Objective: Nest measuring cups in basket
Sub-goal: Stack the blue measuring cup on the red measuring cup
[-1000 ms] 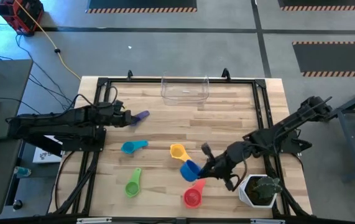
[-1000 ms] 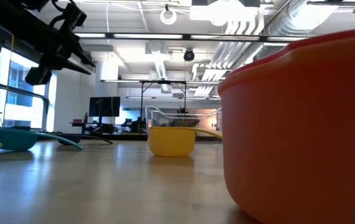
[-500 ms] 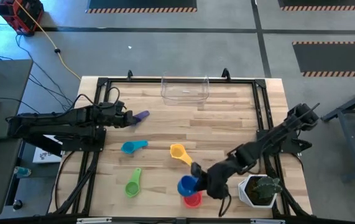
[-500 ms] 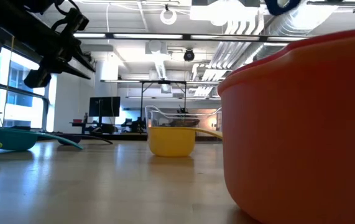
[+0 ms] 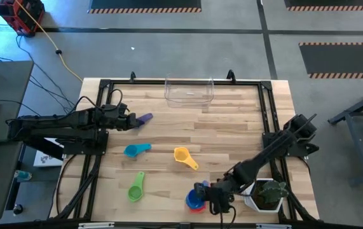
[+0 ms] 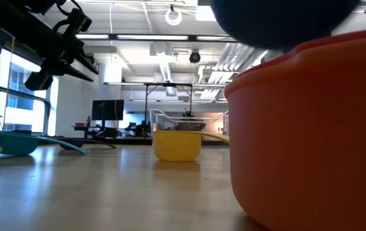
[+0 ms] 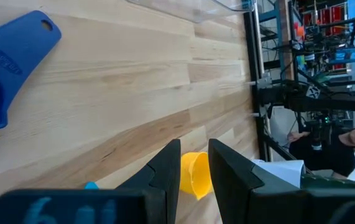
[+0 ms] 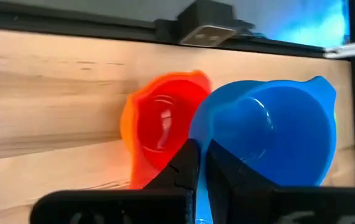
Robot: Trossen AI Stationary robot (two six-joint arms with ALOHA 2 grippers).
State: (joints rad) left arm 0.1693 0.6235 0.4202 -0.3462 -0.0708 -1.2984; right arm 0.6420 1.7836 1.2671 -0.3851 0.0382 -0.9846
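Note:
My right gripper [image 5: 202,191] is near the table's near edge, shut on the blue cup [image 5: 191,197], which hangs over the red-orange cup [image 5: 198,207] standing on its base. The low view shows that red-orange cup [image 6: 311,128] up close, with the blue cup [image 6: 272,19] above it. My left gripper [image 5: 130,121] hovers open by a narrow gap beside the purple cup [image 5: 144,118] and touches nothing. The light blue cup [image 5: 136,150], yellow cup [image 5: 182,156] and green cup [image 5: 135,188] lie on the wood. The clear basket [image 5: 189,91] stands at the far edge. My right gripper pinches the blue cup between its two fingers [image 8: 186,165] at the handle side of the bowl [image 8: 217,140]. The fingers hide only part of the handle itself. The cup is lifted clear, mouth up, partly over the red-orange cup [image 8: 158,124].
A white pot with a green plant [image 5: 267,194] stands close to the right arm at the near right corner. A black frame [image 5: 267,108] runs along the table's sides. Bare wood lies between the basket and the cups in the middle.
My right gripper has carried the blue cup from beside the yellow cup toward the near edge, lifted clear of the table, and now holds it over the red-orange cup. In the low view the blue cup has come down close above that cup.

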